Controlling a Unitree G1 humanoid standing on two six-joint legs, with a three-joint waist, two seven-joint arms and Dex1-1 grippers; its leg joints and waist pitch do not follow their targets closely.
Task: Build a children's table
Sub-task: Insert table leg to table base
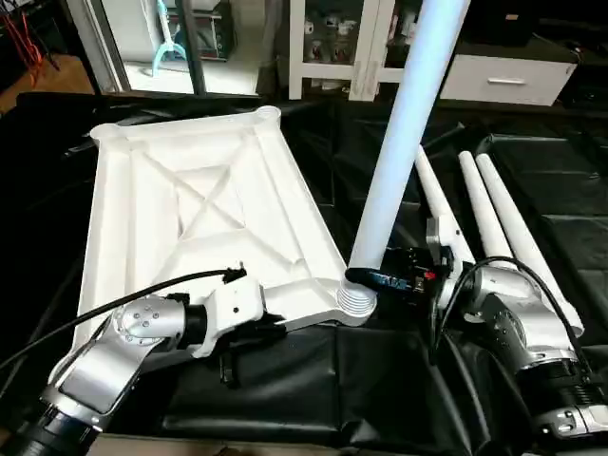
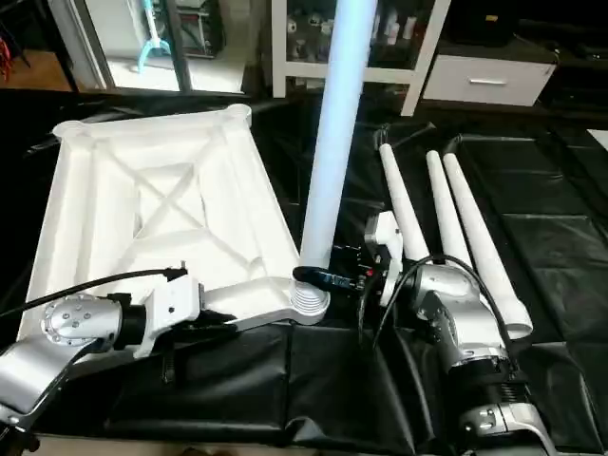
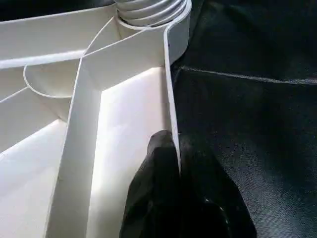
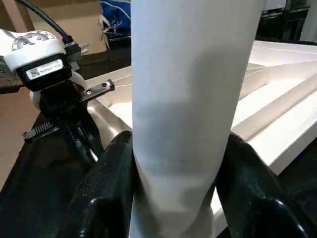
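Observation:
The white tabletop (image 1: 190, 199) lies underside up on black cloth, its X ribs showing. One long white leg (image 1: 404, 123) stands upright in the near right corner socket (image 1: 356, 302). My right gripper (image 1: 375, 278) is shut on that leg just above the socket, a black finger (image 4: 111, 188) on either side of the tube. My left gripper (image 3: 173, 141) is shut on the tabletop's near rim, pinching the thin wall a little left of the socket. Three more legs (image 1: 484, 214) lie side by side on the cloth to the right.
Black cloth (image 1: 313, 380) covers the work surface around the tabletop. A white cabinet with a drawer (image 1: 494, 76) stands behind, and a glass door (image 1: 152, 47) is at the back left. My left wrist's cable (image 1: 114, 304) arcs over the tabletop's near left part.

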